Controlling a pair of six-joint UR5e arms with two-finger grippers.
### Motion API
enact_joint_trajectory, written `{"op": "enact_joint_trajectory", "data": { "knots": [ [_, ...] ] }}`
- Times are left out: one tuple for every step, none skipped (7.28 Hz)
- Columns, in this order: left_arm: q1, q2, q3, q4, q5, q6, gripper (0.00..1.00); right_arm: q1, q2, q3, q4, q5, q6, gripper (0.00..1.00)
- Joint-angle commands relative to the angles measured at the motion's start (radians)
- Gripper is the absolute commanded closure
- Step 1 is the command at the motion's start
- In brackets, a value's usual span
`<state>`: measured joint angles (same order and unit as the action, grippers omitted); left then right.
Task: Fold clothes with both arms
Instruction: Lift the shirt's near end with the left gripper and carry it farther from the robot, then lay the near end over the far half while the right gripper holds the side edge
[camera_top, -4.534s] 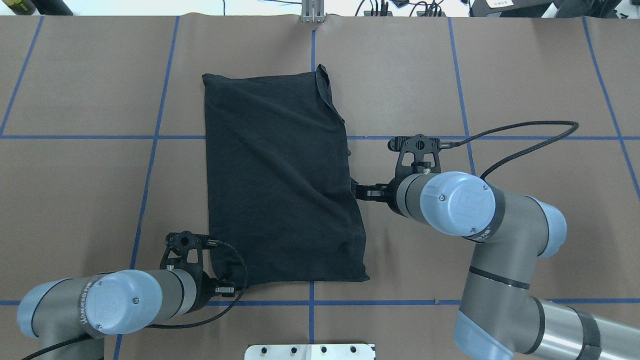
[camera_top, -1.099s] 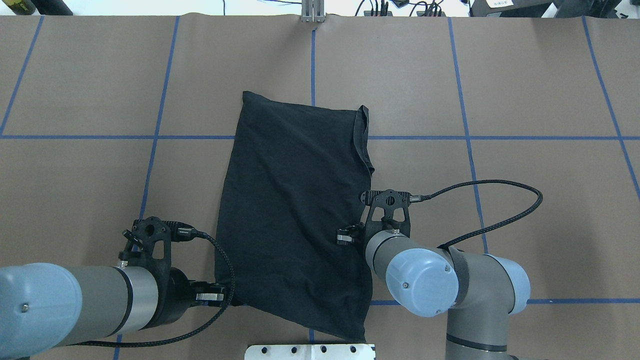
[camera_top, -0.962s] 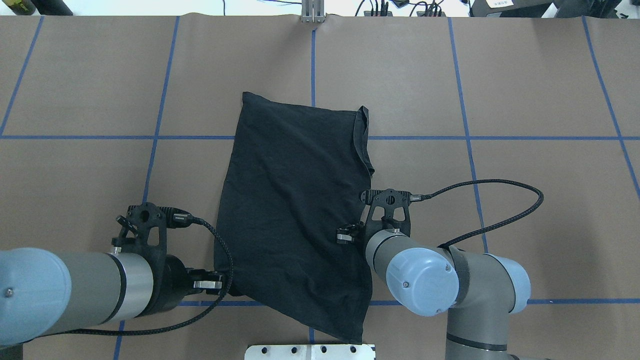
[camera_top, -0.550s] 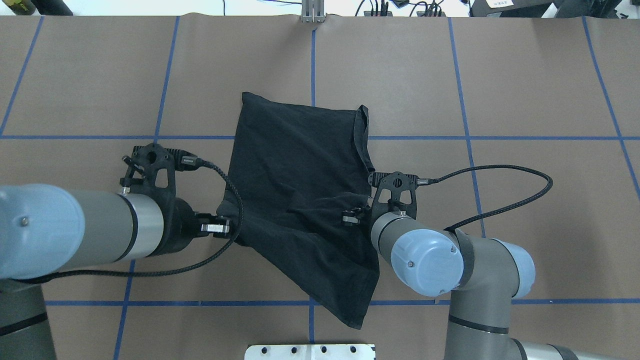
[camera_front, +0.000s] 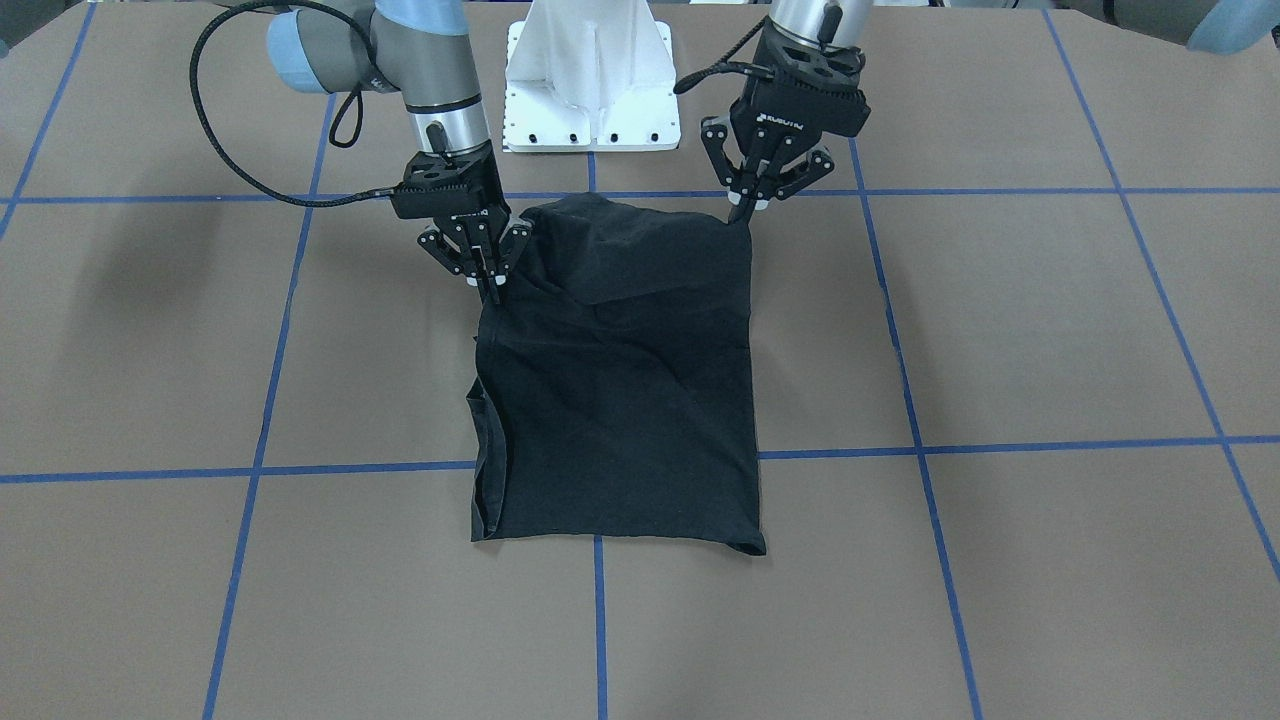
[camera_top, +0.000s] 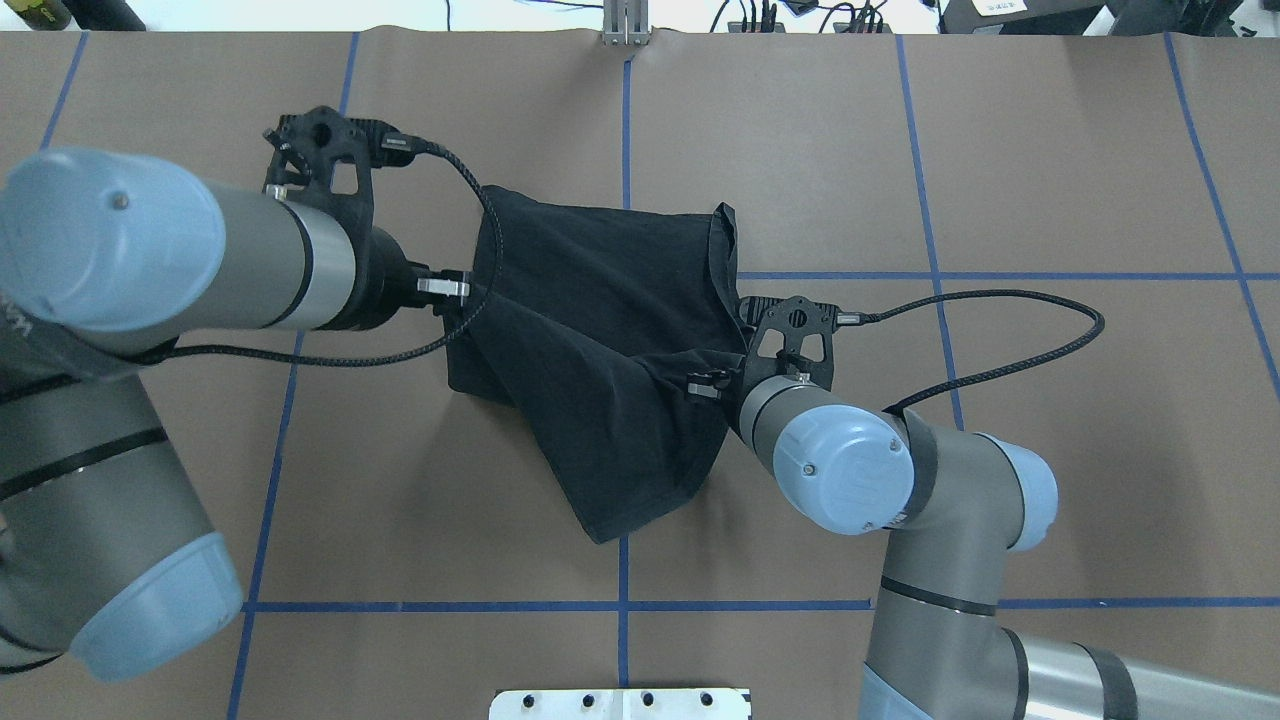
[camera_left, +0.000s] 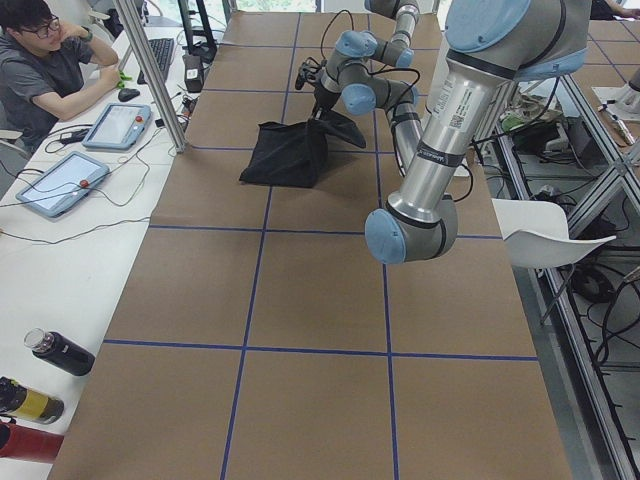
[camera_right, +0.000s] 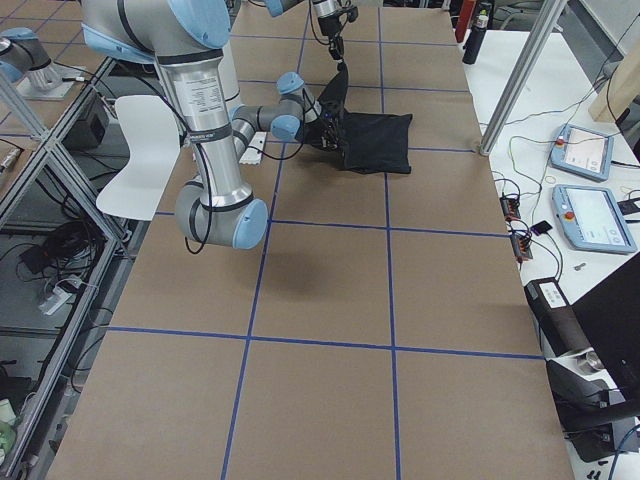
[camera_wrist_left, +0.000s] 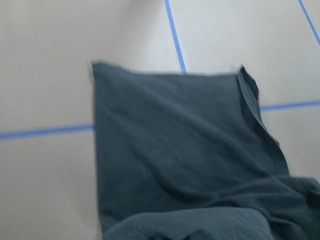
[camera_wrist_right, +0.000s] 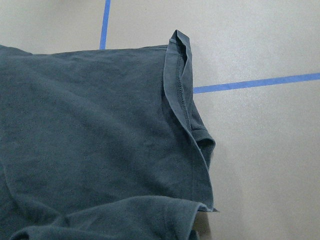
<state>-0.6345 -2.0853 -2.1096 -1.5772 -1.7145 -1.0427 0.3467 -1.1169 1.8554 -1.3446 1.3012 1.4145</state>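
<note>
The left gripper (camera_front: 746, 208) is pinched shut on one near corner of the T-shirt (camera_front: 620, 400). The right gripper (camera_front: 493, 288) is clamped the same way on the opposite edge, and both are raised above the table (camera_front: 1000, 330). Between them the lifted near half of the black shirt hangs slack over the far half, which lies flat on the brown covering across a blue tape line (camera_front: 1000, 447). The grips look unequal: the left one holds only a tip of cloth and sits higher, so that corner could slip free or the fold could land crooked. The loose belly drooping between the grips may also bunch under itself if it is laid down without being drawn taut. A white mounting block (camera_front: 590, 80) stands at the robot's base. At a desk along the far side of the table a person (camera_left: 45, 60) sits beside tablets (camera_left: 118, 125), and bottles (camera_left: 58, 352) lie further along.
</note>
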Motion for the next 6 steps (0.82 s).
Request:
{"op": "enact_joint_trajectory", "data": {
  "knots": [
    [-0.068,-0.114,0.164,-0.004,-0.017,0.049,1.0,0.044,0.08,-0.094,0.001,0.003,0.0,1.0],
    [-0.073,-0.183,0.265,-0.013,-0.011,0.049,1.0,0.069,0.08,-0.102,0.002,0.009,-0.003,1.0],
    [-0.077,-0.218,0.361,-0.058,-0.008,0.05,1.0,0.083,0.081,-0.111,0.004,0.01,-0.003,1.0],
    [-0.089,-0.226,0.472,-0.169,-0.007,0.052,1.0,0.097,0.119,-0.16,0.004,0.012,-0.003,1.0],
    [-0.1,-0.273,0.611,-0.257,0.019,0.055,1.0,0.112,0.181,-0.242,0.005,0.013,-0.002,1.0],
    [-0.106,-0.339,0.719,-0.27,0.047,0.055,1.0,0.121,0.19,-0.263,0.007,0.016,0.0,1.0]
  ]
}}
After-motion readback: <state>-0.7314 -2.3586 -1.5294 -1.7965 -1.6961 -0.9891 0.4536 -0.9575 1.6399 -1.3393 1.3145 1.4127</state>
